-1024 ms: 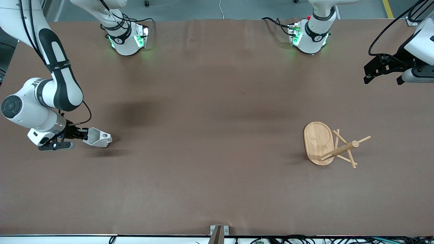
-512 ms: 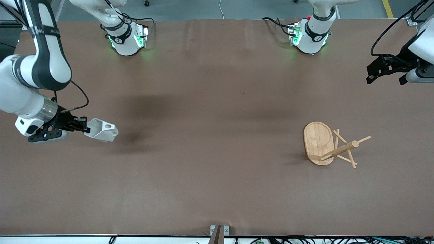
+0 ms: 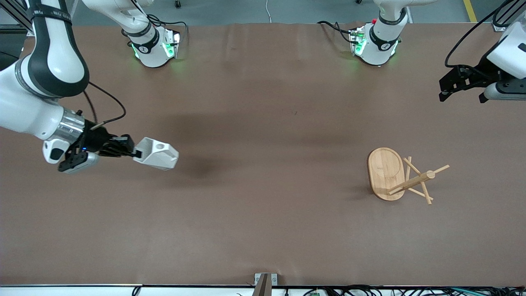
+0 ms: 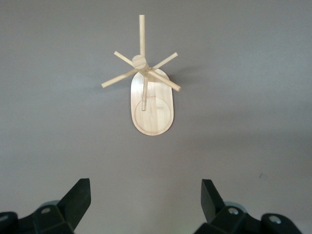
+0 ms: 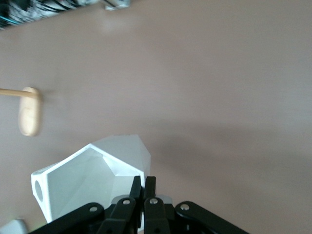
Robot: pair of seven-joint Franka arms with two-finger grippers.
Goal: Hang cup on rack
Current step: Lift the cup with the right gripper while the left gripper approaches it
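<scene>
Right hand point(image 3: 135, 153) pinching cup point(image 3: 157, 153) above table, left hand point(image 4: 145, 204) spread, waiting

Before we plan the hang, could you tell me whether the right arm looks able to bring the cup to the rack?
Probably yes: the right pincer holds the cup, nothing lies between it and the rack.
</scene>
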